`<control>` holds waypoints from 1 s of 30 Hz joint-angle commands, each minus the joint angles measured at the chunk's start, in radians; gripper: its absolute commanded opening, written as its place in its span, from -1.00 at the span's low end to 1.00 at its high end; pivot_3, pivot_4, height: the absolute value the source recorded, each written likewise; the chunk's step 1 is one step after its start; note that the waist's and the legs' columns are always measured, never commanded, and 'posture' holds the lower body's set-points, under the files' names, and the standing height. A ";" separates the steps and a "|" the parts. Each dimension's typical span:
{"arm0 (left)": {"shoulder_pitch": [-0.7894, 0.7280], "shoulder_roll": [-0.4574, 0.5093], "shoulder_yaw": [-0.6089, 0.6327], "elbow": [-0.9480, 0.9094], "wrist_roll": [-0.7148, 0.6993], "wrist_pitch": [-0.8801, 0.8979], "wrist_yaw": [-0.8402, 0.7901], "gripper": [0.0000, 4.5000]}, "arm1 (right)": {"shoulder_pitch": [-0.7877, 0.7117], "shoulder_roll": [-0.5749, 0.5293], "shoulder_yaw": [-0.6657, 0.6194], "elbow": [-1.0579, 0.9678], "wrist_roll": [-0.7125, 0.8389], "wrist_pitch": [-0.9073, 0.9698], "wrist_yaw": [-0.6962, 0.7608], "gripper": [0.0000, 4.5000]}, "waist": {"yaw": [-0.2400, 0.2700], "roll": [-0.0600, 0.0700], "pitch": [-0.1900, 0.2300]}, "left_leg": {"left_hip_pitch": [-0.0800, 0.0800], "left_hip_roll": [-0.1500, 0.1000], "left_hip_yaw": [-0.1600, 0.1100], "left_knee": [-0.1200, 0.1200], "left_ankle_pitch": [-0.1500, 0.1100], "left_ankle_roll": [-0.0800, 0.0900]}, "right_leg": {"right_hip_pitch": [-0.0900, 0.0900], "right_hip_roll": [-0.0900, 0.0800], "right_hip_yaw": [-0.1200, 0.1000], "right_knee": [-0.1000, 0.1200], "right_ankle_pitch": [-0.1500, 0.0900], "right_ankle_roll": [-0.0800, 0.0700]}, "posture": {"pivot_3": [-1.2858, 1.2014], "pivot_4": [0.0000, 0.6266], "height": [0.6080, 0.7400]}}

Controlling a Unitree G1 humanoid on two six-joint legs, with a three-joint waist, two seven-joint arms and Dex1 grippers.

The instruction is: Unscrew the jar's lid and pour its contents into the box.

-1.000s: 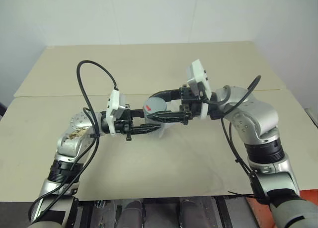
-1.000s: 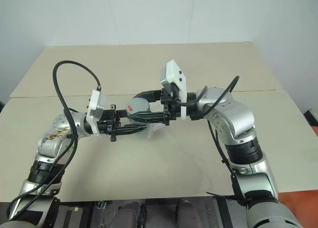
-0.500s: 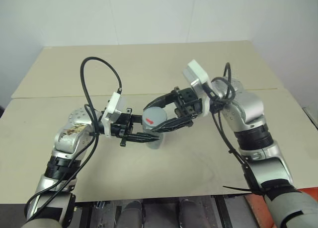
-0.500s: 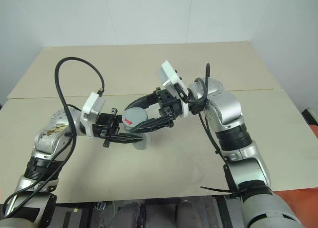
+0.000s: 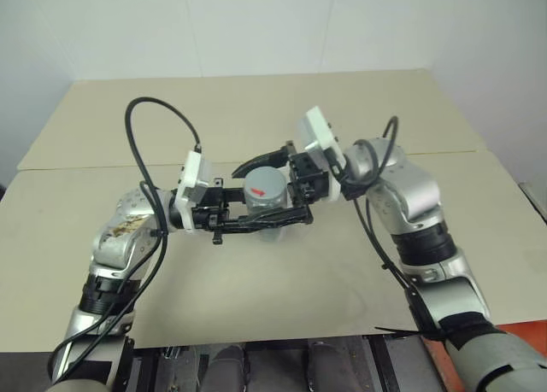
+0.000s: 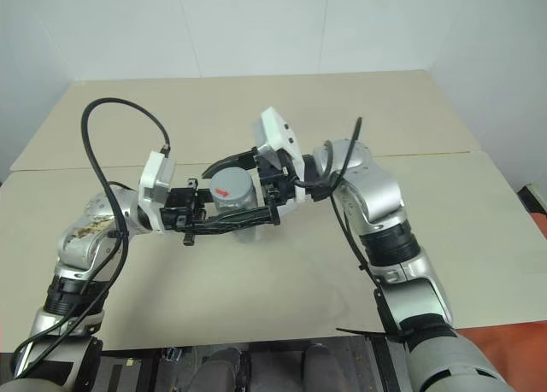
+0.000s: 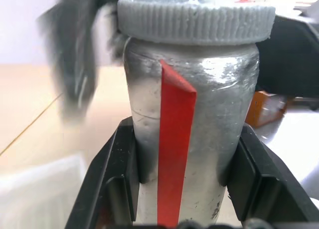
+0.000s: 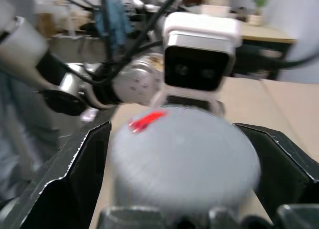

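Note:
My left gripper [image 5: 255, 224] is shut on the silvery body of the jar [image 7: 199, 119] and holds it upright above the table. A red stripe runs down the side of the jar. The grey ribbed lid [image 5: 266, 187], with a red mark on top, sits on the jar. My right gripper [image 5: 259, 193] reaches in from the right and is open. Its fingers [image 8: 79, 174] stand on either side of the lid with a gap on each side. The contents are hidden inside the jar. A pale blurred shape on the table below the jar seems to be the box [image 7: 35, 189].
The beige table [image 5: 282, 298] stretches all round, with a seam [image 5: 77, 165] running across it behind the arms. A black cable [image 5: 149, 144] loops up over my left forearm, and another hangs by my right elbow [image 5: 385, 230].
My right gripper was shut on the lid and has now spread its fingers wide around it. The left gripper still holds the jar in about the same place.

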State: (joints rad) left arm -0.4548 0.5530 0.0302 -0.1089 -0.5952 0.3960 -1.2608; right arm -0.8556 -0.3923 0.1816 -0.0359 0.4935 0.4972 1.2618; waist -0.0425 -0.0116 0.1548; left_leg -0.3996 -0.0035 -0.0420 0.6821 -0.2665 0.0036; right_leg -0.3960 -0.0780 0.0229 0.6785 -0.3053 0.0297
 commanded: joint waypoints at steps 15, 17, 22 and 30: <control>0.009 -0.154 0.068 -0.003 0.227 -0.123 0.562 -0.13 | 0.097 0.077 -0.093 -0.331 -0.059 0.291 -0.664 0.99 | 0.005 0.000 0.000 | -0.004 0.000 0.002 -0.001 0.000 -0.001 | -0.006 0.000 0.004 0.003 0.000 0.000 | 0.03 -0.52 1.00; 0.005 -0.178 0.059 -0.006 0.235 -0.123 0.587 -0.13 | 0.094 0.125 -0.068 -0.348 -0.089 0.315 -0.747 0.99 | 0.001 0.000 0.000 | -0.006 -0.001 0.003 0.000 0.001 -0.002 | -0.009 0.000 0.005 0.004 0.000 0.000 | 0.03 -0.52 1.00; 0.017 -0.200 0.036 -0.018 0.251 -0.122 0.614 -0.13 | 0.066 0.198 -0.034 -0.340 -0.137 0.343 -0.865 0.99 | -0.002 0.000 0.000 | -0.005 0.000 0.005 -0.001 0.003 -0.006 | -0.010 0.000 0.007 0.005 0.000 0.000 | 0.03 -0.52 1.00; 0.027 -0.224 0.010 -0.047 0.250 -0.112 0.643 -0.13 | 0.025 0.248 0.009 -0.274 -0.210 0.307 -0.921 0.99 | -0.002 0.000 0.000 | -0.005 -0.001 0.005 -0.001 0.003 -0.006 | -0.010 0.001 0.008 0.004 0.000 0.000 | 0.03 -0.52 1.00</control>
State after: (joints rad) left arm -0.4278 0.3299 0.0383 -0.1061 -0.3417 0.3015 -0.6239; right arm -0.8035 -0.1474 0.1903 -0.2910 0.2921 0.8369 0.3427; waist -0.0447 -0.0118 0.1547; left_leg -0.4044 -0.0041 -0.0369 0.6808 -0.2631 -0.0021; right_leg -0.4057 -0.0774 0.0305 0.6829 -0.3051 0.0296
